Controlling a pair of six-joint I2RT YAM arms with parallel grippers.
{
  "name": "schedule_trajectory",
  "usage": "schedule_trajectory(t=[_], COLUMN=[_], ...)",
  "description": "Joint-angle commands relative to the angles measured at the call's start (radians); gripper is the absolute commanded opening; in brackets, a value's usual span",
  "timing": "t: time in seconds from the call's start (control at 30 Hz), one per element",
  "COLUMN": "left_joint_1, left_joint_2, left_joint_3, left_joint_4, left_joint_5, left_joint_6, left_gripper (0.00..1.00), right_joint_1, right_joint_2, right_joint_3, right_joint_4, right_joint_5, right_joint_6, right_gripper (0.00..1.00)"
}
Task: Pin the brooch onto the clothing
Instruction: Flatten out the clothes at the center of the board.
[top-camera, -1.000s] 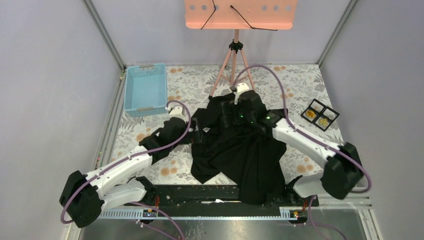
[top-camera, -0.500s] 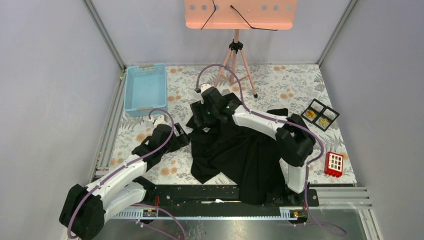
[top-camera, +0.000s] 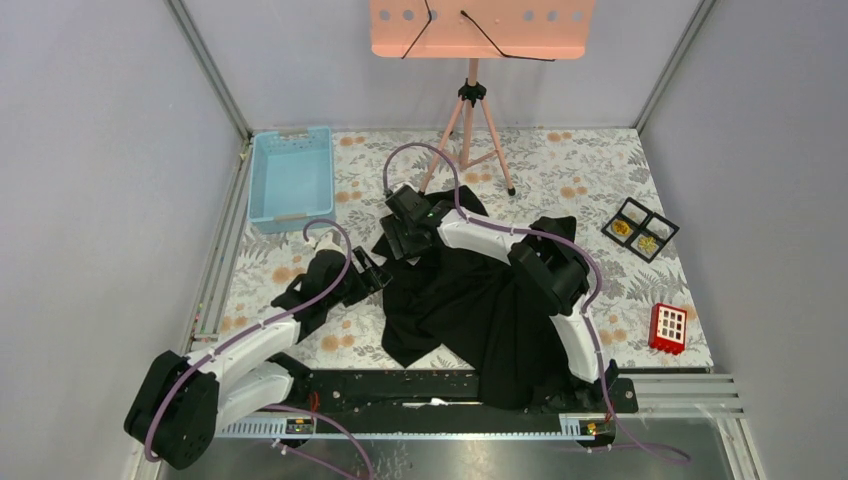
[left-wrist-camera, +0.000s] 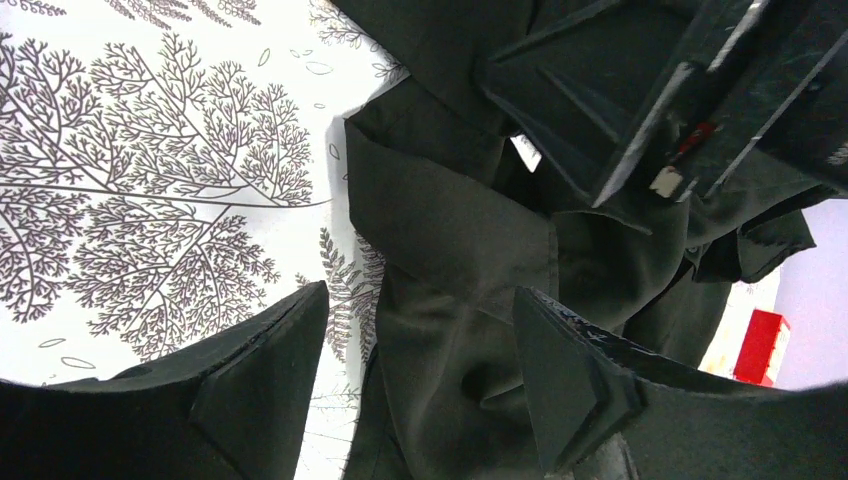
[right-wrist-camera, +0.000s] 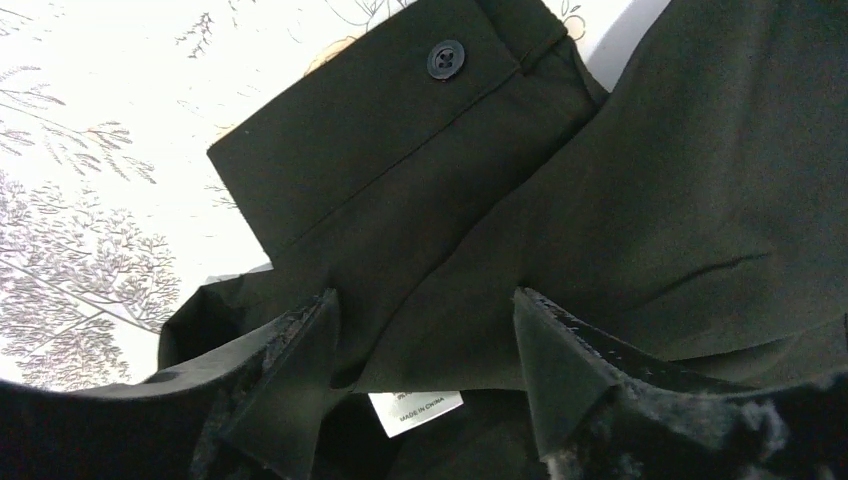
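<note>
- Left gripper (top-camera: 368, 270): hangs low at the left edge of the black shirt (top-camera: 490, 310), jaws apart; straddles a crumpled fold, clamps nothing.
- Right gripper (top-camera: 403, 238): sits just beside it over the shirt's upper left part, jaws likewise spread; grips nothing.
- Beneath the right fingers (right-wrist-camera: 290, 370): flat fabric band with one black button (right-wrist-camera: 445, 58); white label (right-wrist-camera: 415, 408) close to the gap.
- Shirt: sprawls rumpled mid-table on the floral cloth (top-camera: 590, 170), reaching the near rail between the arm bases.
- Well apart from the shirt: blue basket (top-camera: 291, 178) far left, black four-cell tray (top-camera: 640, 230) holding small gold pieces at right, red item (top-camera: 668, 328) near the right edge.
- Far side: pink tripod stand (top-camera: 470, 110).
</note>
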Motion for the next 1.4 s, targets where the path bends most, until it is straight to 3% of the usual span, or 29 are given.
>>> schedule_trajectory(t=[0.0, 0.1, 0.2, 0.27, 0.53, 0.8, 0.93, 1.27, 1.37], left_joint_1=[0.01, 0.011, 0.013, 0.018, 0.03, 0.03, 0.03, 0.03, 0.03], left_joint_2=[-0.008, -0.014, -0.012, -0.015, 0.023, 0.14, 0.197, 0.324, 0.344], left_joint_3=[-0.012, -0.018, -0.024, -0.023, 0.004, 0.062, 0.098, 0.116, 0.101], left_joint_4=[0.075, 0.073, 0.073, 0.063, 0.074, 0.125, 0.152, 0.184, 0.242], left_joint_5=[0.021, 0.017, 0.015, 0.011, 0.06, 0.071, 0.1, 0.132, 0.164], left_joint_6=[-0.011, -0.01, -0.01, -0.005, 0.037, 0.066, 0.074, 0.052, 0.04], left_gripper=[0.72, 0.7, 0.69, 0.68, 0.66, 0.63, 0.55, 0.52, 0.25], right_joint_1=[0.009, 0.009, 0.009, 0.009, 0.009, 0.006, -0.021, -0.167, -0.208], right_joint_2=[0.02, 0.01, -0.02, -0.063, -0.33, -0.68, -0.82, -0.988, -0.978], right_joint_3=[0.06, 0.059, 0.046, 0.02, -0.071, -0.292, -0.371, -0.49, -0.508], right_joint_4=[-0.039, -0.039, -0.031, -0.016, -0.015, -0.019, -0.061, -0.113, -0.139], right_joint_5=[0.021, 0.022, 0.037, 0.044, 0.139, 0.442, 0.564, 0.57, 0.578], right_joint_6=[0.025, 0.026, 0.027, 0.027, 0.007, -0.059, -0.089, -0.08, -0.051], right_gripper=[0.64, 0.44, 0.12, 0.01, 0.0, 0.0, 0.0, 0.0, 0.0])
